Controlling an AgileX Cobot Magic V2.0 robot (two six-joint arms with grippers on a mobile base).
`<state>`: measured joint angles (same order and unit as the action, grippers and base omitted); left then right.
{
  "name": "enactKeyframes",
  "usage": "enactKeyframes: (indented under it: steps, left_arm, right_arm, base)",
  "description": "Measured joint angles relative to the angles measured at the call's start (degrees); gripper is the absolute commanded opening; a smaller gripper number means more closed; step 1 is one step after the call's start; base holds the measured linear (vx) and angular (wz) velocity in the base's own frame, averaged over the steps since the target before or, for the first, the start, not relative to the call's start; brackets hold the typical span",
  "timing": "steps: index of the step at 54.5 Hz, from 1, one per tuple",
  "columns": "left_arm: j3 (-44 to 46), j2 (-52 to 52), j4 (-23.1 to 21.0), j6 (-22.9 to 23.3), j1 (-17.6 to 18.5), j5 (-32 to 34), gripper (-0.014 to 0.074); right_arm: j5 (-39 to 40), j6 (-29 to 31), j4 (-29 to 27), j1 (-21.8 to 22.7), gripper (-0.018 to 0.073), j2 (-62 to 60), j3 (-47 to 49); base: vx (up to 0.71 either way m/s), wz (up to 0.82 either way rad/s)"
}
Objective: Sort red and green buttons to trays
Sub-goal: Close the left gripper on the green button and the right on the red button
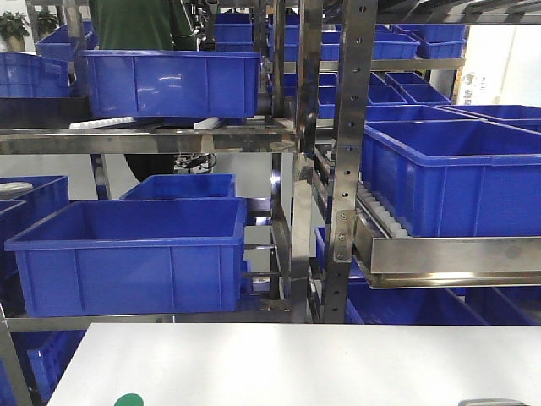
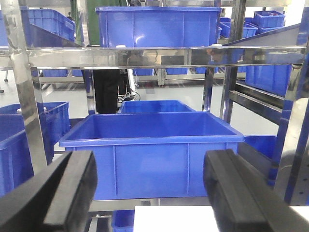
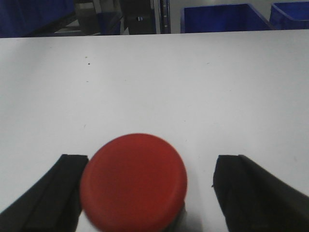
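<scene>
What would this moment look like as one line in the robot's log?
right jaws: open, red button between them on white table | left jaws: open, empty, facing blue crate | status: button not yet gripped

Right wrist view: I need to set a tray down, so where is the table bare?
Bare: the white table from the red button out to its far edge, below the blue crates. Crowded: between the open fingers of the right gripper, where the button sits close to the finger at picture left.
</scene>
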<state>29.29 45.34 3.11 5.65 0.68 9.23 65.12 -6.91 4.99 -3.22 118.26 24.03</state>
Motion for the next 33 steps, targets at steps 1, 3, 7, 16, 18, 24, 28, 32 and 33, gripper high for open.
enactKeyframes:
  steps: [1, 3, 7, 16, 18, 24, 28, 32, 33]
  left_arm:
    - [0.00, 0.00, 0.00, 0.00, 0.00, 0.00, 0.0586]
    - [0.00, 0.00, 0.00, 0.00, 0.00, 0.00, 0.0586]
    - [0.00, 0.00, 0.00, 0.00, 0.00, 0.00, 0.0586]
    - [0.00, 0.50, 0.09, 0.00, 0.00, -2.40, 0.0586]
    - [0.00, 1.03, 0.16, 0.00, 0.00, -3.35, 0.0586]
    - [0.00, 4.65, 0.21, 0.00, 0.16, -5.85, 0.0586]
    - [0.00, 8.57, 0.21, 0.00, 0.87, -6.34, 0.0586]
    - [0.00, 13.55, 0.41, 0.00, 2.15, -6.17, 0.0586]
    - [0.00, 14.63, 0.58, 0.00, 2.45, -6.07, 0.0586]
  right_arm:
    - [0.00, -0.36, 0.00, 0.00, 0.0444, 0.45, 0.67]
    - [0.00, -0.99, 0.00, 0.00, 0.0356, 1.39, 1.57]
    - [0.00, -1.79, 0.00, 0.00, 0.0144, 2.52, 2.43]
    - [0.18, -2.15, 0.21, 0.00, -0.0013, 2.58, 2.56]
    - [0.18, -2.15, 0.64, 0.00, -0.0012, 2.58, 2.56]
    - [0.18, -2.15, 2.22, 0.00, -0.0010, 2.58, 2.56]
    - [0.18, -2.15, 3.15, 0.00, -0.0009, 2.58, 2.56]
    - [0.18, -2.15, 4.12, 0.00, -0.0008, 2.58, 2.56]
    - [0.18, -2.15, 4.28, 0.00, -0.0007, 2.58, 2.56]
  base:
    - [0.00, 0.00]
    - [0.00, 0.00]
    - [0.00, 0.00]
    - [0.00, 0.00]
    - [0.00, 0.00]
    - [0.00, 0.00]
    - [0.00, 0.00]
    - [0.00, 0.00]
    - [0.00, 0.00]
